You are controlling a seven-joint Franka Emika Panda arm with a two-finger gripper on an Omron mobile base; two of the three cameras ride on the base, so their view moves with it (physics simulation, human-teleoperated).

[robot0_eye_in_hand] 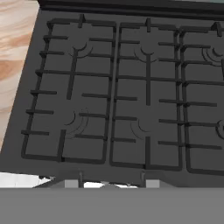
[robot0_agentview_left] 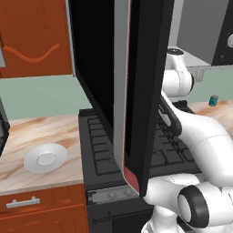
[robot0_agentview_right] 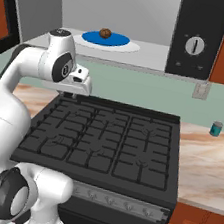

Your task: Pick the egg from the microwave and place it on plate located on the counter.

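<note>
With its door swung wide, the microwave shows a blue dish on a pale turntable, and the egg sits on that dish, small, brown and round. Left of the stove, the plate lies bare on the counter, well apart from the egg. A teal can stands on the counter right of the stove. Hanging over the burners, the gripper shows just its tips; they are spread.
</note>
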